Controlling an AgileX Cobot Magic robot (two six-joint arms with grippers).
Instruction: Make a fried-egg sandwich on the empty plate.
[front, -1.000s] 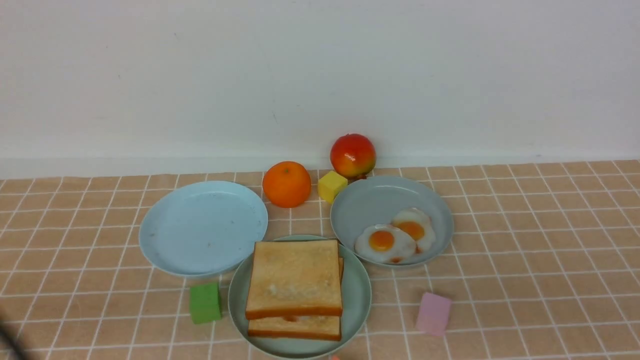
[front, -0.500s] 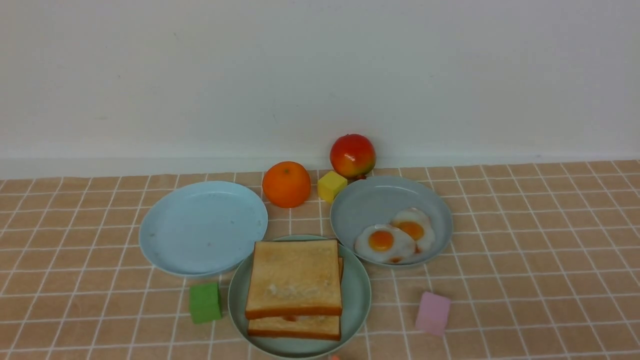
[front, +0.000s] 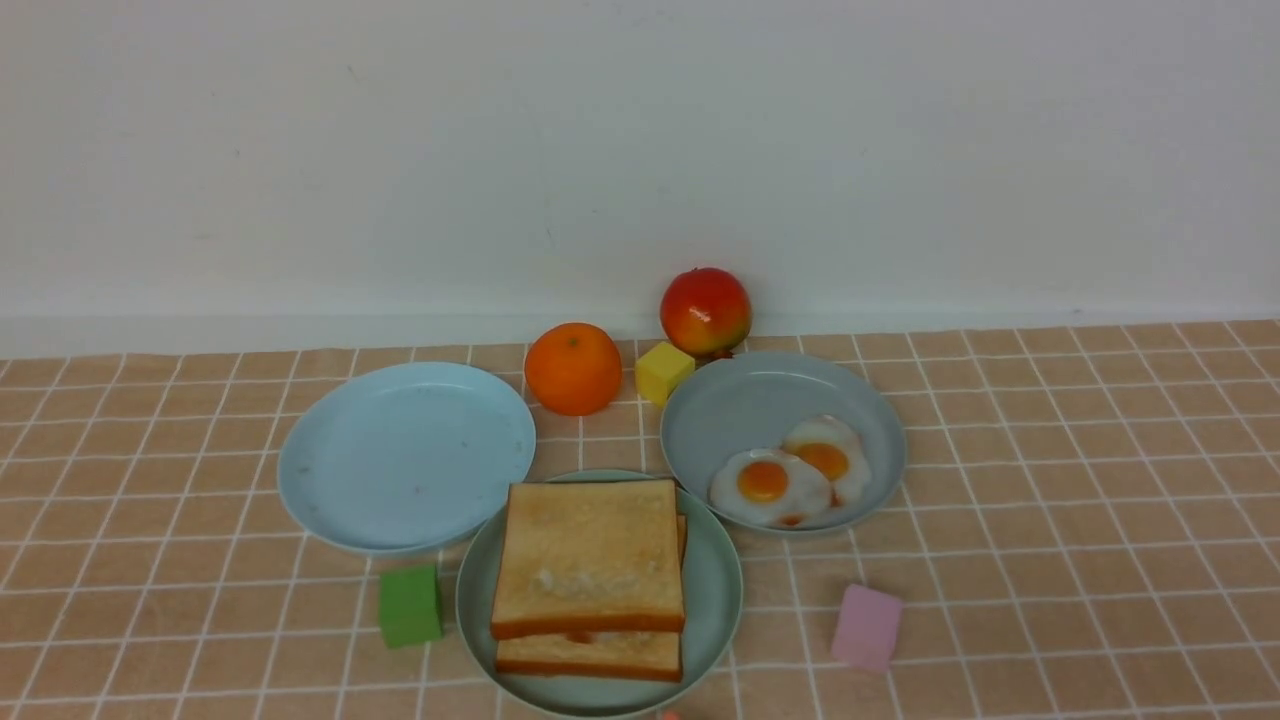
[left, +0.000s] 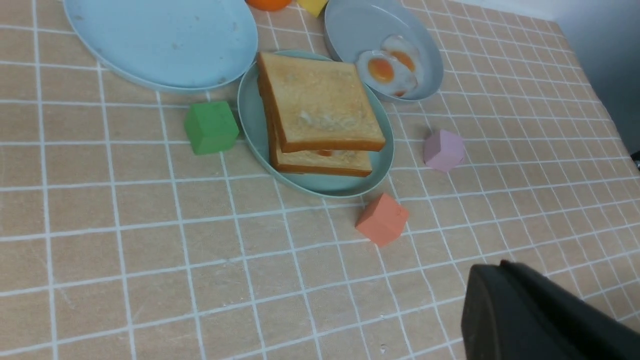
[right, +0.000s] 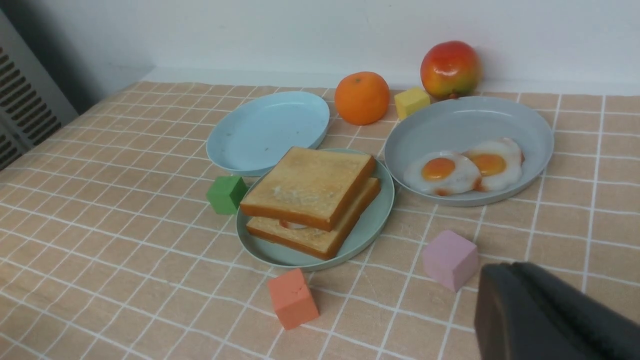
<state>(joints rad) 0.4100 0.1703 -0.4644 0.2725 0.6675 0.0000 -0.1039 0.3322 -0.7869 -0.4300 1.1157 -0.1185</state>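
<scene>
The fried-egg sandwich is sitting on the mint-green plate, egg barely peeking between 2 toast slices. Both grippers' jaw states: shut. The offset top slice is risking sliding off if the plate is bumped

The front camera looks straight at the wall. Both wrist cameras look down slantwise from nearer (one each side). All three see the sandwich plate.
</scene>
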